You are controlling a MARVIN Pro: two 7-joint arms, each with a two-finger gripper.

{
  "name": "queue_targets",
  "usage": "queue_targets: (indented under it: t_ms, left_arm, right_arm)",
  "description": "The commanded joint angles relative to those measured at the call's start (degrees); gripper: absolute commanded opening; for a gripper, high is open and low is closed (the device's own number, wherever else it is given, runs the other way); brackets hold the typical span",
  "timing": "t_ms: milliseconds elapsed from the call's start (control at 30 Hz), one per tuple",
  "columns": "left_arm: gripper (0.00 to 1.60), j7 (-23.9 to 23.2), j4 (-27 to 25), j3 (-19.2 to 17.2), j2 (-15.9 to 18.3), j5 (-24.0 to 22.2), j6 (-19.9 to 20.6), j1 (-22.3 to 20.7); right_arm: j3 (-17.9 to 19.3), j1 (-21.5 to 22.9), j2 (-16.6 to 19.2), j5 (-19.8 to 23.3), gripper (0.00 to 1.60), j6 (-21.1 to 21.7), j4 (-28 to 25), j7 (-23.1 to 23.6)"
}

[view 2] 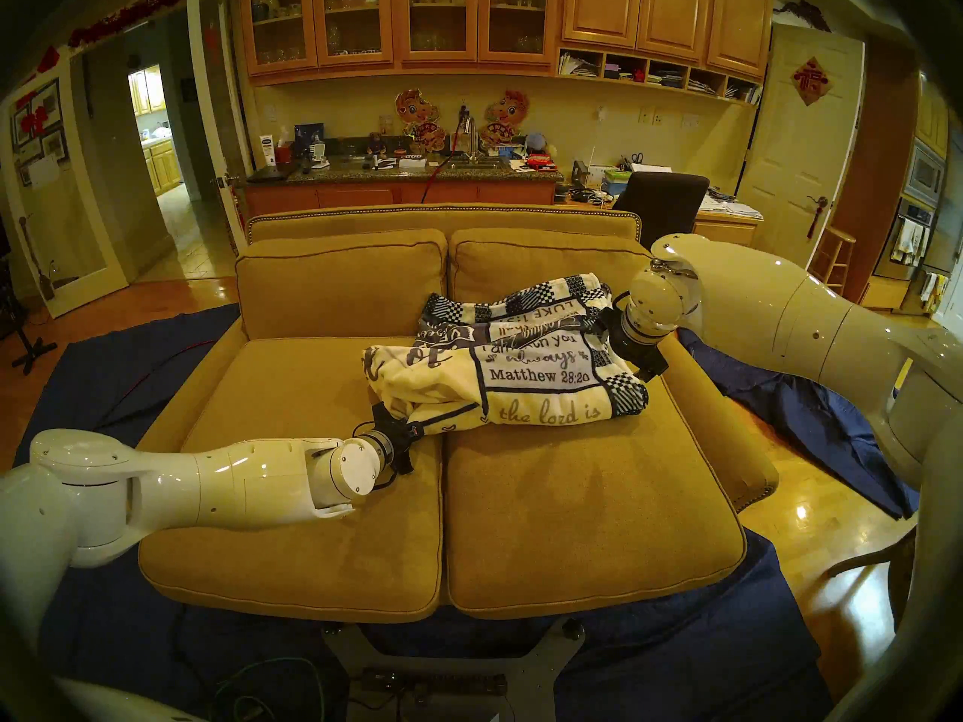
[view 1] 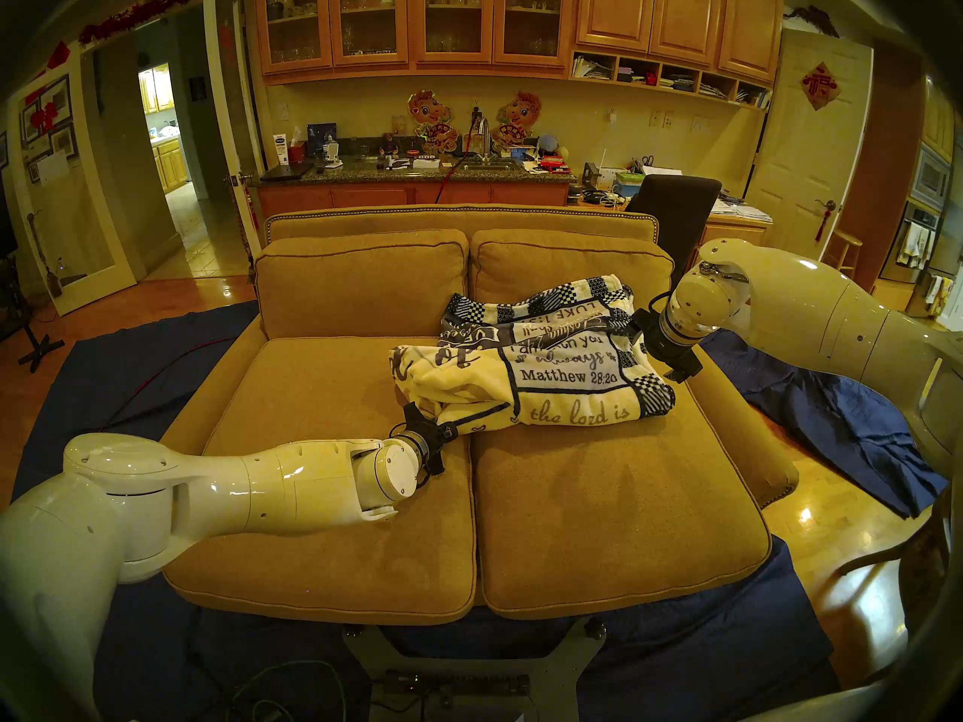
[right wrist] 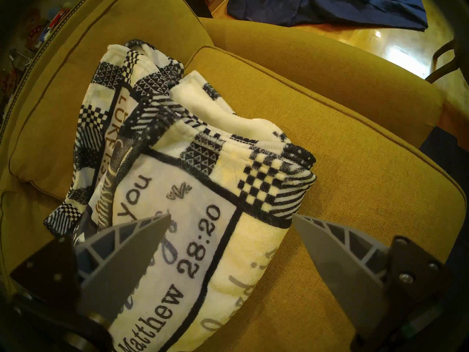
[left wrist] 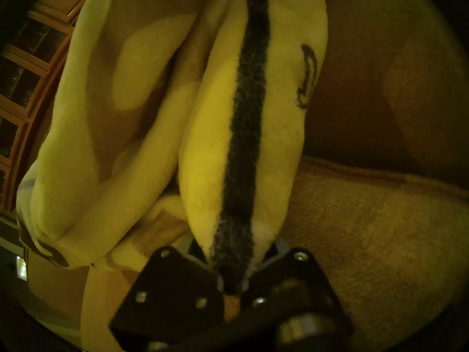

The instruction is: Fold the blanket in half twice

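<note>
At left, my left gripper (view 1: 447, 430) is clamped on a bunched navy-striped fold of the blanket (view 1: 536, 361), low over the sofa (view 1: 323, 392) seam. Blanket lies heaped on the right seat cushion. My right gripper (right wrist: 231, 222) hovers spread wide over the checkered corner, holding nothing. Fleece looks soft, limp, bulky; best pinched at layered corners.

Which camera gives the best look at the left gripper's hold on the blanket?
The left wrist view: the left gripper is shut on a blanket fold. Head views show it small, from behind; the right wrist view misses it.
</note>
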Motion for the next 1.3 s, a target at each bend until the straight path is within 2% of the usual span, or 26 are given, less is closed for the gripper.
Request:
queue_targets:
  t_ms: [0,167,400,633,933,1267]
  left_arm:
    - [0.00,3.2,-6.3,0.4,4.2,0.9,4.8,-1.0]
    - [0.00,4.1,-7.6,0.9,4.3,1.4,8.0,-1.5]
    - [0.00,4.6,-6.9,1.4,4.6,1.5,9.3,-1.1]
    - [0.00,4.3,-6.8,2.0,4.9,1.7,9.8,-1.3]
    - [0.00,3.5,-6.8,2.4,5.0,2.0,10.1,-2.0]
    - [0.00,2.9,-7.7,2.6,5.2,2.1,11.1,-2.7]
  right_arm:
    - [0.5,0.9,0.0,-0.1,1.60,0.1,0.1,-0.2]
    - [0.5,0.9,0.0,-0.1,1.60,0.1,0.1,-0.2]
    - [-0.2,0.8,-0.1,-0.8,1.60,-0.3,0.3,-1.2]
    - [-1.1,-0.9,-0.4,-0.3,1.60,-1.6,1.9,-1.9]
    - [-0.6,-3.0,-2.4,2.6,1.60,-3.7,3.2,-2.4]
    - [-1.3,-3.8,-4.7,1.9,1.60,-6.9,5.0,-2.7]
